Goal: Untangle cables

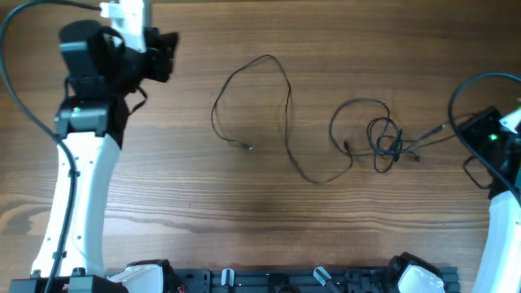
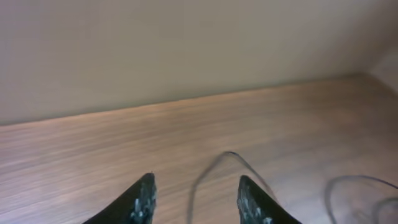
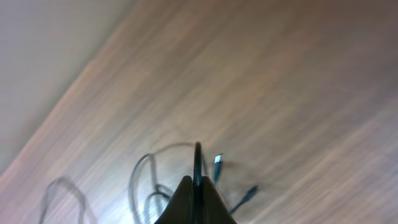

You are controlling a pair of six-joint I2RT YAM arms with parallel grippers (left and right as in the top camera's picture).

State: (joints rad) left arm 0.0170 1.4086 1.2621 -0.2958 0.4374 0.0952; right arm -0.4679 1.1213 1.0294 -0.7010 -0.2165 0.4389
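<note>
A thin black cable [image 1: 286, 98] lies in a big loose loop at the table's middle. It runs right into a knotted tangle of black cables [image 1: 386, 138], with plug ends sticking out to the right. My left gripper [image 1: 165, 54] is open and empty at the far left, well away from the loop, whose top shows ahead of its jaws [image 2: 196, 194] in the left wrist view [image 2: 231, 155]. My right gripper [image 1: 470, 128] is at the right edge. Its jaws [image 3: 197, 184] are shut on a black cable strand [image 3: 198, 157] leading from the tangle [image 3: 148, 180].
The wooden table [image 1: 163, 179] carries only the cables. Two loose plug ends [image 3: 217, 163] [image 3: 247, 195] lie just beyond my right jaws. The arms' own black supply cables hang at the left [image 1: 12, 81] and right [image 1: 464, 85] edges. A pale wall [image 2: 186, 43] stands behind the table.
</note>
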